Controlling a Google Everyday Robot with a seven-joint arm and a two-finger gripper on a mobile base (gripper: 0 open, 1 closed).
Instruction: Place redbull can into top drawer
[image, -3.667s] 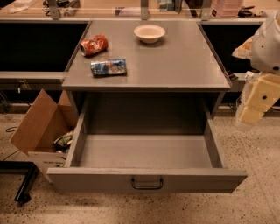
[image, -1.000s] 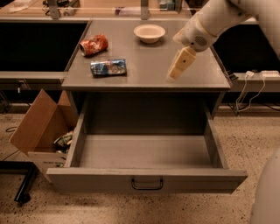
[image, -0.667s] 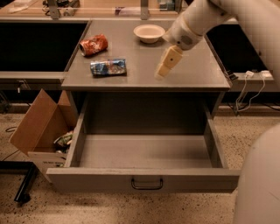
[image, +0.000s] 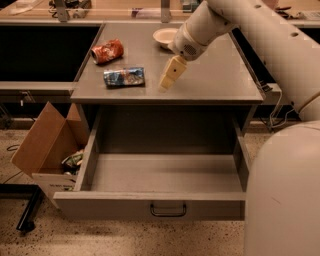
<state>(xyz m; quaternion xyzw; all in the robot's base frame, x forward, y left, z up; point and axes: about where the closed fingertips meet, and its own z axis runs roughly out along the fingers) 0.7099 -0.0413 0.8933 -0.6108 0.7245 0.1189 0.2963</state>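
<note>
The redbull can (image: 124, 77), blue and silver, lies on its side on the grey cabinet top (image: 215, 80). The top drawer (image: 165, 175) is pulled fully open below, with a dark handle (image: 168, 210) on its front panel; nothing shows inside it. My gripper (image: 166, 80) hangs from the white arm over the cabinet top, just right of the redbull can and apart from it.
A red-orange can (image: 107, 51) lies on its side at the back left of the top. A white bowl (image: 166, 36) stands at the back. An open cardboard box (image: 47, 145) sits on the floor left of the drawer. Part of my white arm (image: 285, 195) fills the lower right.
My arm has swung in from the right and moved left across the cabinet top, bringing the gripper close to the redbull can. The cans, bowl and drawer have not moved.
</note>
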